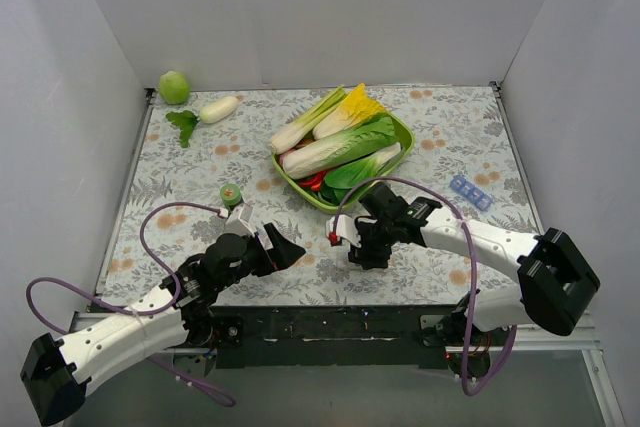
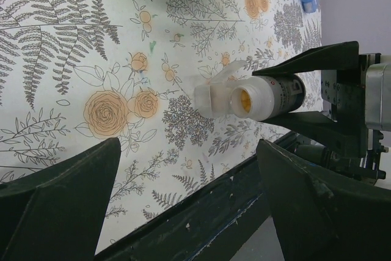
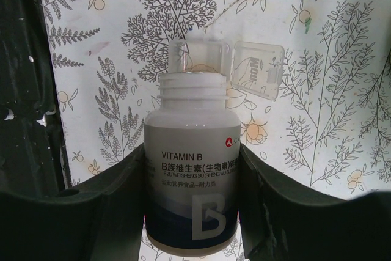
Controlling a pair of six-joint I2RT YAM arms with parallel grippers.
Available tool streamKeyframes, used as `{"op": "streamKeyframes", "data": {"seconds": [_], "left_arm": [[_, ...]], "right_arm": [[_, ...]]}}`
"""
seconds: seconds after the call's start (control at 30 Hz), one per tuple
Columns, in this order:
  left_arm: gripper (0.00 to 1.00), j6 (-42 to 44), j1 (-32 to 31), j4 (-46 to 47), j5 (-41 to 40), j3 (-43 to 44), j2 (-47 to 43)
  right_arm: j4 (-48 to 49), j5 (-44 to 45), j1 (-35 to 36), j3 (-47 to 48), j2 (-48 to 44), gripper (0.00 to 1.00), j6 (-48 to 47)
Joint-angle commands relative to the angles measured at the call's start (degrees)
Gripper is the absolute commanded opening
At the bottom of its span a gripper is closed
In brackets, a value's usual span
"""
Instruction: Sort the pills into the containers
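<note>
The right gripper (image 3: 190, 172) pinches the vitamin bottle (image 3: 190, 126), its open mouth just beside the containers (image 3: 201, 56). The left gripper (image 2: 188, 146) is spread at 9 o'clock, and the green bowl (image 1: 408, 135) sits at 12 o'clock.

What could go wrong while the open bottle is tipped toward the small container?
The right gripper holds the open vitamin bottle sideways, mouth at the small container. Pills could roll past it onto the cloth. Nothing holds the container, so the bottle may push it away.

Left arm stretched low, left hand (image 1: 288, 247) wide open, right arm bent inward, right hand (image 1: 355, 244) clamped on bottle (image 3: 191, 187)
</note>
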Motion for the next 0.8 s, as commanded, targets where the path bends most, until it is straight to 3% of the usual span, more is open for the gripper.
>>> {"op": "streamKeyframes", "data": {"seconds": [0.0,0.77], "left_arm": [[0.95,-0.3,0.2,-1.0,-0.7,-0.7,-0.5],[0.95,-0.4,0.2,-1.1,-0.5,-1.1,-0.9]], "right_arm": [[-1.4,1.7,0.6,2.9,1.1,0.05,-0.2],[-3.7,5.6,3.6,5.8,3.8,0.02,0.1]]}}
